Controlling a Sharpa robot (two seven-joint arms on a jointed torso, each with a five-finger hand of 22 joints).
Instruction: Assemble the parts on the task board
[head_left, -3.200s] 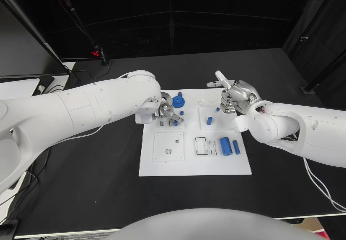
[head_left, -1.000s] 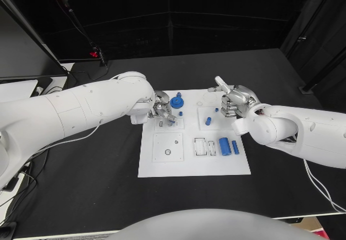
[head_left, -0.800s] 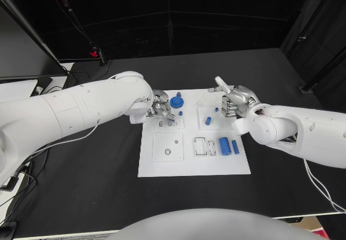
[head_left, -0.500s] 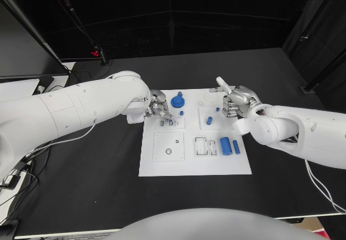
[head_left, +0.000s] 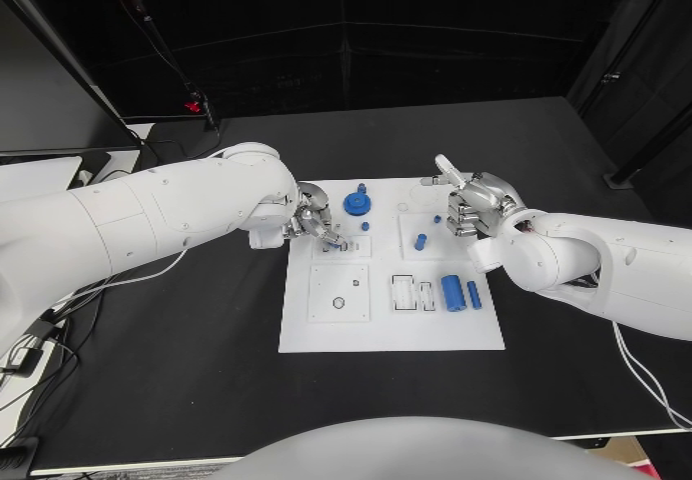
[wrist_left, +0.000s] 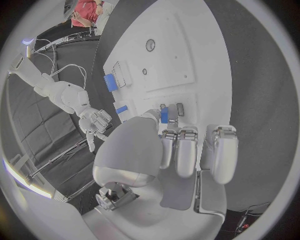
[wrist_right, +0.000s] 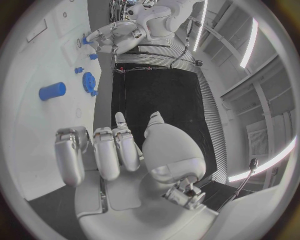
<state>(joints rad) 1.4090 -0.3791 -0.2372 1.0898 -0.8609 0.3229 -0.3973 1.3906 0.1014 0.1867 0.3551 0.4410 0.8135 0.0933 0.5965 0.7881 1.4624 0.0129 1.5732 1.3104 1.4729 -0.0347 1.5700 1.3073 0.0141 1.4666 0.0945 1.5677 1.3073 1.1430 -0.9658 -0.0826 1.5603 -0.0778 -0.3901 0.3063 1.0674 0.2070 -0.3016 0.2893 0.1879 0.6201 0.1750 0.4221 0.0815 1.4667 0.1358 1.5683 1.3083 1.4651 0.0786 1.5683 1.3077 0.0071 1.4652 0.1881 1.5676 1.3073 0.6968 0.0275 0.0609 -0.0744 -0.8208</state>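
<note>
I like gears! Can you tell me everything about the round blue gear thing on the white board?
The blue gear is a flat round wheel with small teeth round its rim and a raised hub in the middle; it looks like plastic. It lies flat at the far end of the task board, between the two hands. A smaller blue piece sits just beyond it. The left hand is close beside it, but neither hand holds it.

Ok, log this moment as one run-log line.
left hand: pinching small blue part over white task board | right hand: fingers curled, holding nothing | blue gear: on board
</note>
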